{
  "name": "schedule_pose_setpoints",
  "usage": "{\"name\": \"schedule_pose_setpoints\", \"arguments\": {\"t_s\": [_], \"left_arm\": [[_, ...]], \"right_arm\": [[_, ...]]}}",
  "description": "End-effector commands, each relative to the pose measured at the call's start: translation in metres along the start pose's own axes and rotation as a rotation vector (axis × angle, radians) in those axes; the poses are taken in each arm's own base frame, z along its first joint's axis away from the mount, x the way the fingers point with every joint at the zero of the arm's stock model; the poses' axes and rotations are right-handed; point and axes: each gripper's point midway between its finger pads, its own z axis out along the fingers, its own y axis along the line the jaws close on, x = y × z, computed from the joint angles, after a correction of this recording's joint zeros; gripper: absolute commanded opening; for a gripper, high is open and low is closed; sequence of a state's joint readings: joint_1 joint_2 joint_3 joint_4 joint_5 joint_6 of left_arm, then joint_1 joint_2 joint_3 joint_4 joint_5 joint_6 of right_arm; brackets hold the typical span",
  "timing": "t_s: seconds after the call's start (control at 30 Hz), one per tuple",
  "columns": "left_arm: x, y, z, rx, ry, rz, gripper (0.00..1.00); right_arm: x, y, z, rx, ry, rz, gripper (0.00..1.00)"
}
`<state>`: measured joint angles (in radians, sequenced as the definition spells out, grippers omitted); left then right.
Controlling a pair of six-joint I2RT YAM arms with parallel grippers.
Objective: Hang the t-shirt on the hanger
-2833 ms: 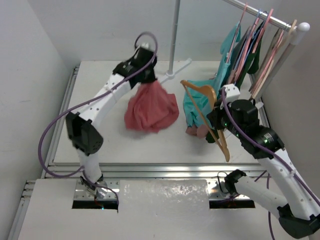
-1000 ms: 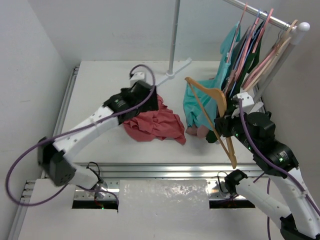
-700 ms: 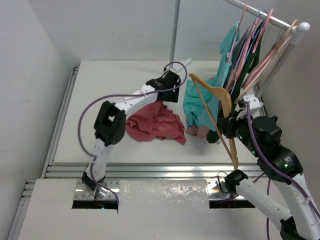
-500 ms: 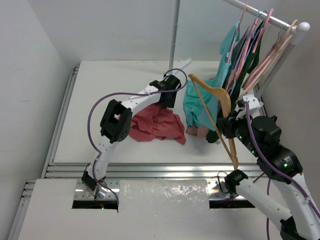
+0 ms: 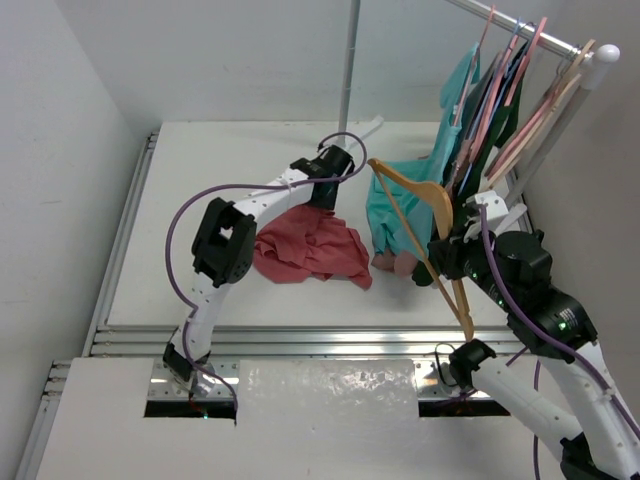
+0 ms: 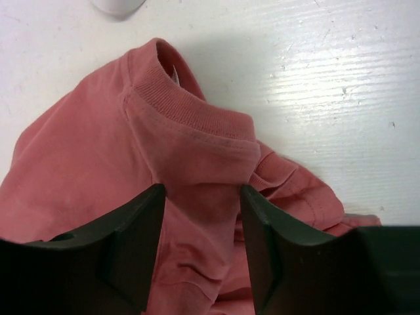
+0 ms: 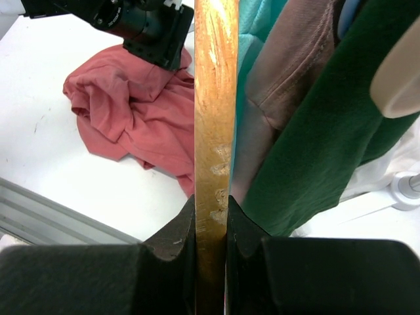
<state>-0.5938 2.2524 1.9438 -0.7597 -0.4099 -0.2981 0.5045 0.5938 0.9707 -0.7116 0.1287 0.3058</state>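
- Your left arm point(image 5: 262, 200) reaches far forward; the left end effector point(image 6: 202, 193) aims down, fingers point(image 6: 131, 243) parted astride a fold of the t-shirt point(image 6: 92, 164).
- Your right arm point(image 5: 545, 310) is raised; the right end effector point(image 7: 211, 216) clamps the hanger point(image 7: 215, 98).

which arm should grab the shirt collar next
Left. The left gripper hovers at the collar of the t-shirt, jaws open either side of the fabric; the right gripper is clamped on the hanger.
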Motion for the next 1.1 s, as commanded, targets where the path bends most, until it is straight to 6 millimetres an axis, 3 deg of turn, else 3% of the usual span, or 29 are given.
{"name": "schedule_pose_setpoints", "arguments": {"t_s": [0.0,0.03,0.07,0.17,0.27,0.37,0.5,0.63,0.7,0.73,0.8,0.87,1.07], "left_arm": [[-0.026,0.002,-0.011,0.033,-0.078,-0.032,0.44],[-0.025,0.001,-0.008,0.039,-0.071,-0.029,0.43],[-0.024,0.0,-0.007,0.04,-0.069,-0.027,0.35],[-0.025,0.001,-0.004,0.043,-0.063,-0.027,0.33],[-0.022,0.005,0.001,0.033,-0.046,-0.025,0.0],[-0.022,0.008,-0.003,0.029,-0.048,-0.024,0.0],[-0.037,0.01,-0.023,0.057,-0.102,-0.037,0.0],[-0.036,0.001,-0.026,0.118,-0.092,-0.029,0.0],[-0.029,-0.003,-0.024,0.133,-0.065,-0.023,0.14],[-0.025,-0.006,-0.023,0.147,-0.053,-0.02,0.39],[-0.021,-0.006,-0.02,0.146,-0.042,-0.021,0.58],[-0.016,-0.006,-0.016,0.138,-0.028,-0.015,0.58],[-0.011,0.002,-0.004,0.082,-0.013,-0.019,0.37]], "right_arm": [[-0.022,0.005,0.002,-0.021,-0.083,-0.002,0.0],[-0.022,0.004,0.002,-0.02,-0.082,-0.004,0.0],[-0.022,0.004,0.003,-0.021,-0.079,-0.006,0.0],[-0.022,0.005,0.003,-0.023,-0.082,-0.005,0.0],[-0.022,0.004,0.004,-0.019,-0.081,-0.007,0.0],[-0.022,0.005,0.007,-0.019,-0.076,-0.007,0.0],[-0.021,0.006,0.008,-0.027,-0.073,-0.006,0.0],[-0.019,0.006,0.008,-0.025,-0.07,-0.007,0.0],[-0.019,0.006,0.008,-0.025,-0.069,-0.008,0.0],[-0.018,0.006,0.008,-0.026,-0.066,-0.009,0.0],[-0.018,0.006,0.008,-0.029,-0.067,-0.01,0.0],[-0.018,0.007,0.008,-0.032,-0.065,-0.01,0.0],[-0.017,0.006,0.009,-0.029,-0.065,-0.012,0.0]]}}
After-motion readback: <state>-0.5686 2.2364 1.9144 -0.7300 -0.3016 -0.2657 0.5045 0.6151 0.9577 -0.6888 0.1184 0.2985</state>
